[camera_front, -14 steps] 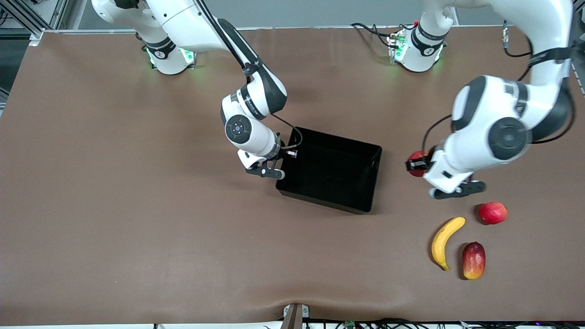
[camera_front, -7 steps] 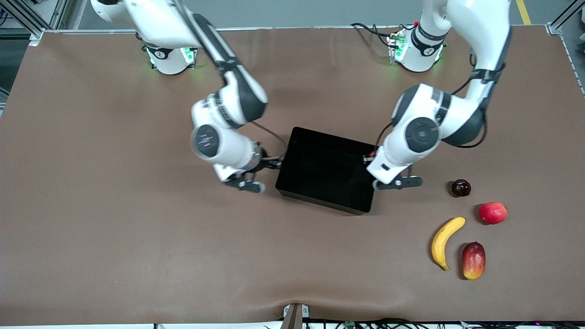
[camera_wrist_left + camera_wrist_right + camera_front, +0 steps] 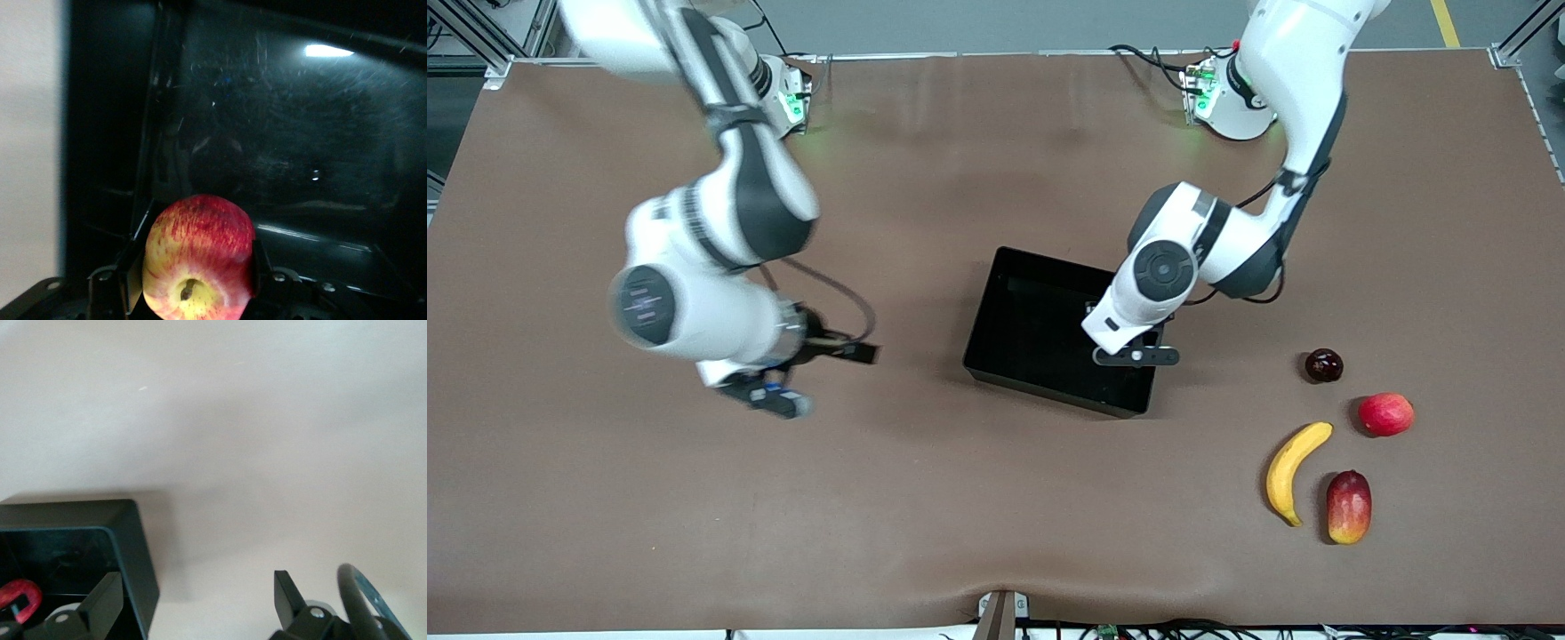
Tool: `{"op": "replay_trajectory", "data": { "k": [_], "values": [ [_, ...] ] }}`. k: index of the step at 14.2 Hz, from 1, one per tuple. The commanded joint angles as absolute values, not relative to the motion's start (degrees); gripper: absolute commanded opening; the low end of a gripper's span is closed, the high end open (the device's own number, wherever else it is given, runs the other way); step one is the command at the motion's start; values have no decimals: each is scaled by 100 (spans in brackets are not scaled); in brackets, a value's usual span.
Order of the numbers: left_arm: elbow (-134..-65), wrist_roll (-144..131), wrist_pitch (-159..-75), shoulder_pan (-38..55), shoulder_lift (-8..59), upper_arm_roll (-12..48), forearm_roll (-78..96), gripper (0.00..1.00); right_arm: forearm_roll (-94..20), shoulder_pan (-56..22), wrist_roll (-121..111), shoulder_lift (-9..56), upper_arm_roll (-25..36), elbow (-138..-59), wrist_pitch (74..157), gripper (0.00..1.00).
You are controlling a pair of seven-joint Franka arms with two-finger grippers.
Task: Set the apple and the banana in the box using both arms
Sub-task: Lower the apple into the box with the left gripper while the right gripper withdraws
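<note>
Black box (image 3: 1049, 329) mid-table; left gripper (image 3: 1136, 356) over its corner toward the left arm's end. Right gripper (image 3: 769, 400) over bare table toward the right arm's end. Banana (image 3: 1292, 471) on the table beside a red-pink fruit (image 3: 1385, 414) and mango (image 3: 1349, 507); dark fruit (image 3: 1323, 365) near.

Left wrist: jaws pinching apple (image 3: 199, 260) above box floor (image 3: 300, 153).

Right wrist: fingers (image 3: 287, 593) spread, empty.

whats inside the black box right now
The box has no fruit resting on the floor that shows. The left hand holds the apple over its inside. The floor part under that arm is covered in the front view.
</note>
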State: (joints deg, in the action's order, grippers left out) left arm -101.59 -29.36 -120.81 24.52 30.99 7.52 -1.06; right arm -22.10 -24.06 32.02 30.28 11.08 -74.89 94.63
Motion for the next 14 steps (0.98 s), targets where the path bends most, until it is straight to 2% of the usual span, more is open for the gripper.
{"op": "replay_trajectory", "data": {
  "k": [1,5,7,8,9,10,12,14],
  "values": [
    [-10063,-2962,-12103,2514,3313,712,-220,0,-2101,-1743,2702,2927,1019,-6962,8502,100],
    [-10011,-2979,-12103,2593,3498,703,-211,0,-1487,-784,1155,2559,1002,-6715,7604,100],
    [-9993,-2979,-12137,2602,3551,712,-211,0,-681,-694,365,2278,1002,-6697,7357,100],
    [-9993,-2979,-12138,2602,3559,712,-211,14,-364,-703,12,2094,993,-6680,7217,100],
    [-9993,-2962,-12146,2610,3551,712,-228,99,-265,-694,-43,1683,1002,-6741,6920,100],
    [-9941,-2962,-12155,2602,3533,712,-220,100,-272,-668,-9,1261,993,-6950,6795,100],
    [-9774,-2962,-12094,2575,3463,712,-211,100,-264,-633,-79,408,993,-7748,7143,100],
    [-9625,-2962,-11937,2497,3219,694,-211,100,-255,-502,-114,-60,993,-8574,7538,100]
  ]
}}
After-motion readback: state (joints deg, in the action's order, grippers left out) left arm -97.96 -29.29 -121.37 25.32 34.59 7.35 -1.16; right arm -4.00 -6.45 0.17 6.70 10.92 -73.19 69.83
